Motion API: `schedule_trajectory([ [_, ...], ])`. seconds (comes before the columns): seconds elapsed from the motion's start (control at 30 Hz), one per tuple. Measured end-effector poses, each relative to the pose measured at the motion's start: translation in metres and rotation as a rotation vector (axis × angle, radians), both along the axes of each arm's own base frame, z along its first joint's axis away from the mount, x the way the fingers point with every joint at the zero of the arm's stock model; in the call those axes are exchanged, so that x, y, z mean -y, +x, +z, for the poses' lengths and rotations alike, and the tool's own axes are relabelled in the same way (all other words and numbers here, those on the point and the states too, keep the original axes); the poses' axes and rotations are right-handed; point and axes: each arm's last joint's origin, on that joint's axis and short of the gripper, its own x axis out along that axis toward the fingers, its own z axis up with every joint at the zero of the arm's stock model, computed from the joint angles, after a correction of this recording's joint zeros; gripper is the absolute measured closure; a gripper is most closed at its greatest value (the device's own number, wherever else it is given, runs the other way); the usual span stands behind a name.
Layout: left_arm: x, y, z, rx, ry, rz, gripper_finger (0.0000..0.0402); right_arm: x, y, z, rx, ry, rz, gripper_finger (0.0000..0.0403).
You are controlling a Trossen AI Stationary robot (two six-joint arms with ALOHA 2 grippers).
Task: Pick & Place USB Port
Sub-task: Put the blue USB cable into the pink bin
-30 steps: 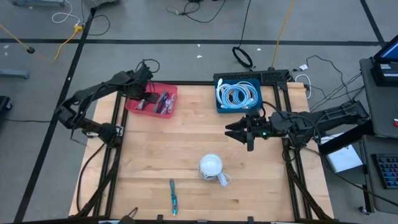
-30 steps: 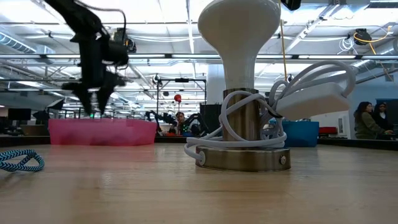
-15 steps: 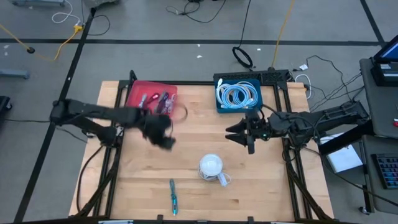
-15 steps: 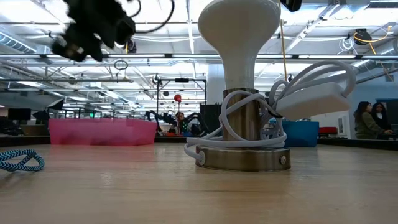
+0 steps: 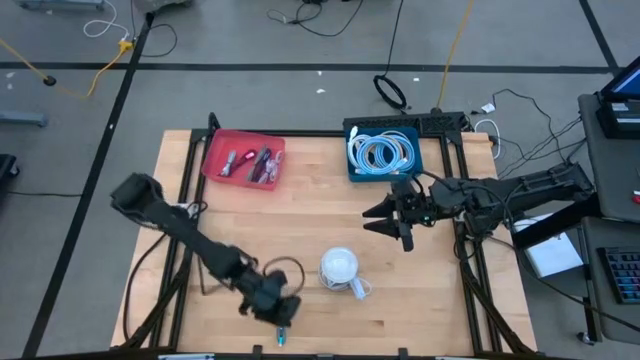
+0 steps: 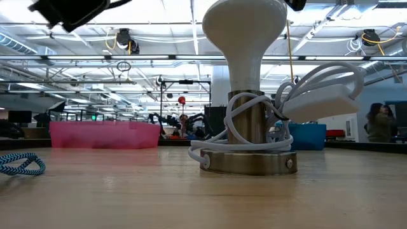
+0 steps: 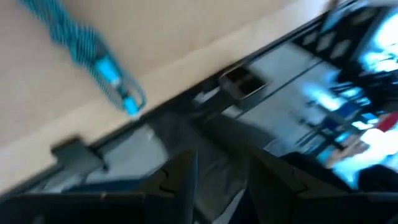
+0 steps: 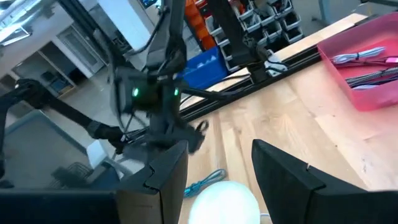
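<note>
Your table [image 5: 300,215] held a lamp [image 5: 339,268]; left gripper [image 5: 272,302] hovered beside it over the cable [image 5: 279,322], fingers apart; right gripper [image 5: 385,213] waited open beyond.

Two bins [image 5: 243,160], one lamp [image 5: 339,267], perhaps one cable [image 5: 280,322].

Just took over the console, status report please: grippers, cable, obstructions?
Left gripper over the blue braided cable at the table's front edge, empty. Right gripper open, waiting beside the blue bin. White lamp stands close to the cable.
</note>
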Motion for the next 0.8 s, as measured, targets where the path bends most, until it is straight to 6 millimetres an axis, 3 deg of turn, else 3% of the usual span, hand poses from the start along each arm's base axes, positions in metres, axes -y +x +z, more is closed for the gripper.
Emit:
schedule_trajectory([
  [0.13,0.017,0.018,-0.014,-0.174,-0.017,-0.092,0.027,-0.001,0.0,0.0,-0.002,0.006,0.027,0.0232],
  [0.37,0.02,0.034,-0.012,-0.454,0.246,-0.189,0.027,-0.005,-0.001,0.0,-0.006,0.021,0.062,0.0232],
  [0.57,0.027,0.051,-0.021,-0.377,0.275,-0.148,0.027,-0.005,-0.001,0.0,-0.004,0.028,0.062,0.0232],
  [0.8,0.029,0.048,-0.045,-0.474,0.345,-0.151,0.027,-0.007,-0.002,0.0,-0.007,0.048,0.071,0.0232],
])
